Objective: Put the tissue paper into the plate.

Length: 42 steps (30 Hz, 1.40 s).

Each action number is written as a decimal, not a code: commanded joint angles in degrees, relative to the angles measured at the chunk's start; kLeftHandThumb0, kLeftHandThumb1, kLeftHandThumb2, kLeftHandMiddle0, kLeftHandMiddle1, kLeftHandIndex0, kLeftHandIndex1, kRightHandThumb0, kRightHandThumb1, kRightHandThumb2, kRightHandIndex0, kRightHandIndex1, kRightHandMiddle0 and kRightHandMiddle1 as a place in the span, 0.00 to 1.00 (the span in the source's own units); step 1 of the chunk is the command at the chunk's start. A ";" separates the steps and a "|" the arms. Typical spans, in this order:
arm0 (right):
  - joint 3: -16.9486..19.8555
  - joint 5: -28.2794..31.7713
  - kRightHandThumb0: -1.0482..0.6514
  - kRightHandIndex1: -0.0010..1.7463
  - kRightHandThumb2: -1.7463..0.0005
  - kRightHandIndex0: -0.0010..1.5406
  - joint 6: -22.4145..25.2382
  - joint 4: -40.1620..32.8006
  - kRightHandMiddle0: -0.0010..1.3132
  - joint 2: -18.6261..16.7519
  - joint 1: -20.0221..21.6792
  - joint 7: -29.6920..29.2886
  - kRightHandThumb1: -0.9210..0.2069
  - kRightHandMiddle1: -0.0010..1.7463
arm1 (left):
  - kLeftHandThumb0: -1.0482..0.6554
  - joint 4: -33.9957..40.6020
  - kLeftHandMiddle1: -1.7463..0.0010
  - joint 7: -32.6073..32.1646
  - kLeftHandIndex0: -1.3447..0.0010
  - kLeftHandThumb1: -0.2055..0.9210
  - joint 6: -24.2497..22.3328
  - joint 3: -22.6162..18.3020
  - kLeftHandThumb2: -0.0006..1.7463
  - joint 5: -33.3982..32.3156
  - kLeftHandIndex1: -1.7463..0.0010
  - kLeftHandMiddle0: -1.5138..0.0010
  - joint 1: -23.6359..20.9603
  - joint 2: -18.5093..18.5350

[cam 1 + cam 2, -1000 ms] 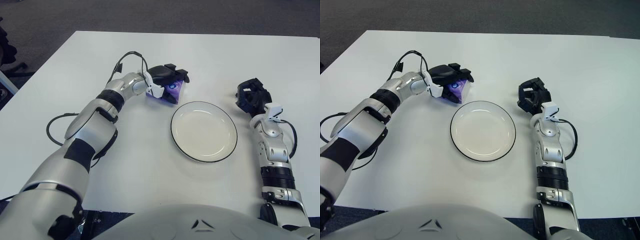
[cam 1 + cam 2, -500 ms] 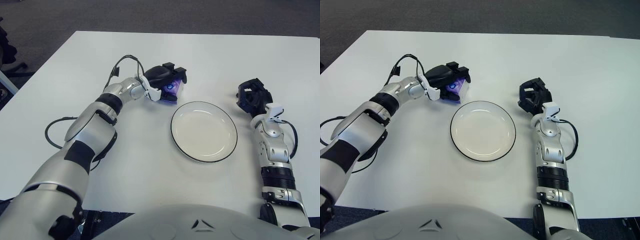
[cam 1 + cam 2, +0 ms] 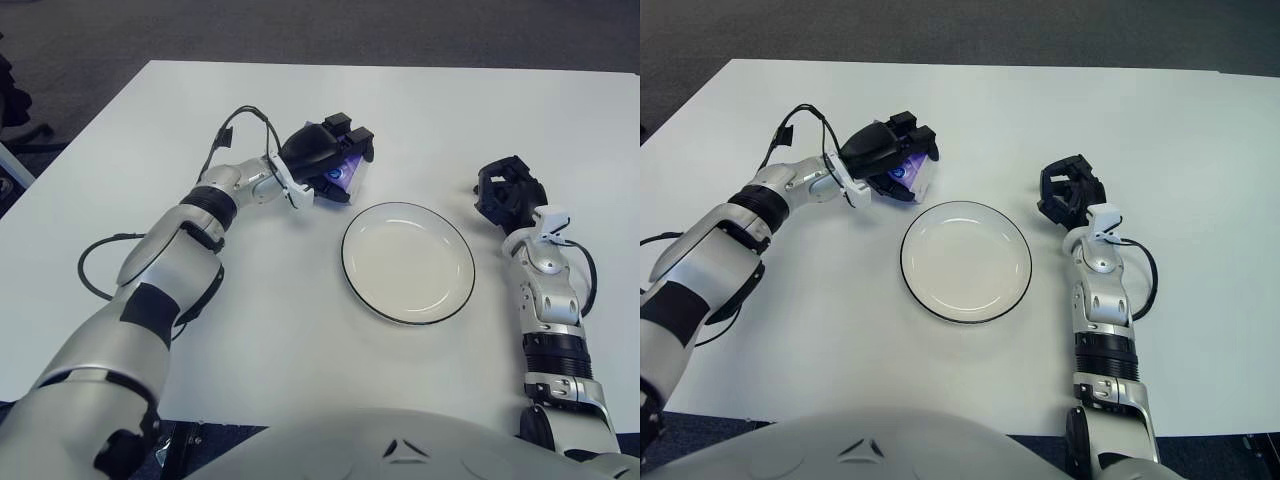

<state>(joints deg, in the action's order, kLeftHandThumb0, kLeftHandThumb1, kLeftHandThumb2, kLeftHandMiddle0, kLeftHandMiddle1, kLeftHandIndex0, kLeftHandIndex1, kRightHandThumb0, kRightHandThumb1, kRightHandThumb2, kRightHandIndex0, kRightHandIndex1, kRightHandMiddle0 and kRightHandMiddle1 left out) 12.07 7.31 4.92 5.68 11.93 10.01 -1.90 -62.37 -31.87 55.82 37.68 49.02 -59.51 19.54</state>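
Left hand [image 3: 325,155] is over the tissue packet [image 3: 345,177], black fingers [image 3: 345,135] curled down around it. It reads as a clamped grip, but I can't tell whether the packet is off the tabletop [image 3: 300,330] or still touching it. The packet is purple with a white edge, mostly hidden under the palm; only its plate-side corner shows.

Location: packet sits toward the far edge of the tabletop, left of centre, just beside the far-left rim of the plate [image 3: 408,262]. Not over the plate, not touching it as far as I can see.

Plate: white with a dark rim, roughly mid-tabletop, nothing in it.

Right hand [image 3: 507,190] shows to the right of the plate, well apart from the packet, idle. Its black fingers look curled in with nothing between them.

Progress, my read:
- Reach: done.
- Grasp: looks made, lift unconfirmed.
- Carry over the rim: not done.
- Release into plate: not done.

So early-to-mid stage. What's left is a short move toward the near-right, clearing the plate rim, then opening the fingers over the plate's middle. Main risk: the packet is slim and mostly covered, so a shallow grip could let it slip during the carry.
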 commanded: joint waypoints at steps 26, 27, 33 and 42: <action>-0.41 0.49 0.40 1.00 0.56 0.54 3.93 2.93 0.24 -2.91 -3.80 -1.05 0.17 1.00 | 0.66 20.59 0.00 -10.81 0.59 0.97 19.23 -7.78 0.09 1.77 0.00 0.53 4.11 -2.31; -0.44 0.48 0.40 1.00 0.56 0.54 3.94 2.93 0.24 -2.93 -3.77 -1.08 0.17 1.00 | 0.66 20.56 0.00 -11.20 0.59 0.98 19.78 -8.25 0.09 1.98 0.00 0.53 4.26 -2.65; -0.63 0.38 0.40 1.00 0.56 0.54 3.99 3.01 0.24 -3.09 -3.60 -1.30 0.17 1.00 | 0.66 20.66 0.00 -11.05 0.58 0.99 27.64 -11.16 0.08 -0.06 0.00 0.54 5.77 -5.01; -0.93 0.30 0.40 1.00 0.56 0.54 4.05 3.00 0.24 -3.26 -3.48 -1.65 0.17 1.00 | 0.64 17.42 0.00 -1.97 0.56 1.00 36.61 -9.91 0.07 -10.55 0.00 0.61 5.42 -5.98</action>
<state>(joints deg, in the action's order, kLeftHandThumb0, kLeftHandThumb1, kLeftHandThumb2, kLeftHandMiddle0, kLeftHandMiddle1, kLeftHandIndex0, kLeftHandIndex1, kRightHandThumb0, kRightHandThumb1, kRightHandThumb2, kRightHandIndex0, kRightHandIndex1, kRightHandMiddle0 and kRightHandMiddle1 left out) 11.86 7.57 5.90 5.64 11.81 10.45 -3.12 -43.64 -36.58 91.42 27.48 42.18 -53.62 13.30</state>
